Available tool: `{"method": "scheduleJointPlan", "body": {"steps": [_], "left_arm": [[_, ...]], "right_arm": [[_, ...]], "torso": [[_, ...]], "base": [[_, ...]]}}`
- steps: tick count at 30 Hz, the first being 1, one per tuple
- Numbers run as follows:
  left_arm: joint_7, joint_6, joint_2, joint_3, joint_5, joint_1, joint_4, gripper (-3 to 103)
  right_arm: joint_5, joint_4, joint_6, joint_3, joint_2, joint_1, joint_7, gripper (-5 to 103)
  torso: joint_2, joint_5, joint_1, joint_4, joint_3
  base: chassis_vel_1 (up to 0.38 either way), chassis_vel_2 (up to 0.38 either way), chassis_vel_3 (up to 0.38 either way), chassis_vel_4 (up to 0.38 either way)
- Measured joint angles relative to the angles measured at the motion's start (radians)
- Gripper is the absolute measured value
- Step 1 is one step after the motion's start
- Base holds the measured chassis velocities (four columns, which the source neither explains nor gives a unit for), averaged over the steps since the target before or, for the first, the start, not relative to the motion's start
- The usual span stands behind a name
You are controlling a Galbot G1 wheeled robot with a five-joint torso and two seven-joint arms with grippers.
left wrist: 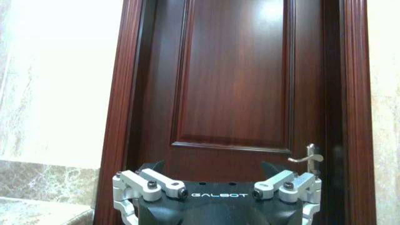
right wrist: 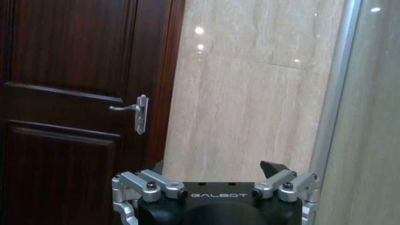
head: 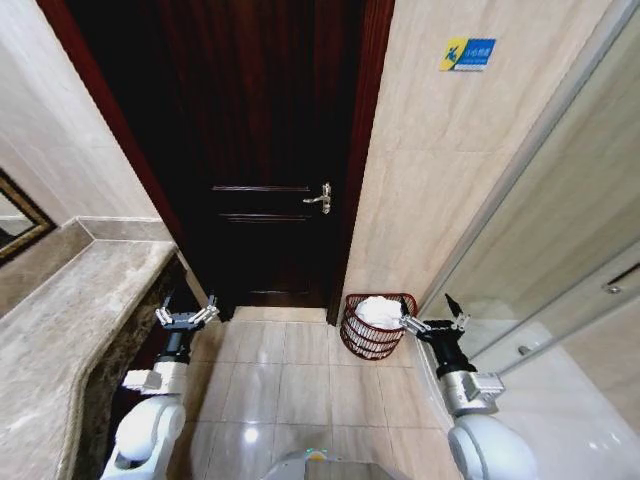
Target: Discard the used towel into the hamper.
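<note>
Pretty standard hotel-type bathroom: dark wooden door (head: 265,150) with a silver lever handle (head: 320,198), beige tiled walls (head: 440,170), glossy tiled floor (head: 290,375), marble counter (head: 70,330) on the left, glass shower partition (head: 560,260) on the right.

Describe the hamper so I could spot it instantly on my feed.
Find the dark wooden door with the silver lever handle. On the tiled floor just to its right, against the beige wall, stands the small round reddish-brown open-weave hamper. A white towel fills its top, and the open right claw sits beside it.
</note>
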Motion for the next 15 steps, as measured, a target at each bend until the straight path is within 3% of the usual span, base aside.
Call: {"method": "scheduleJointPlan", "body": {"steps": [15], "left_arm": [[0.002, -0.003, -0.005, -0.006, -0.003, 0.013, -0.008, 100]], "right_arm": [[0.001, -0.006, 0.013, -0.005, -0.001, -0.008, -0.003, 100]], "torso": [[0.000, 0.0001, 0.000, 0.0000, 0.000]], "base": [[0.065, -0.064, -0.060, 0.064]]}}
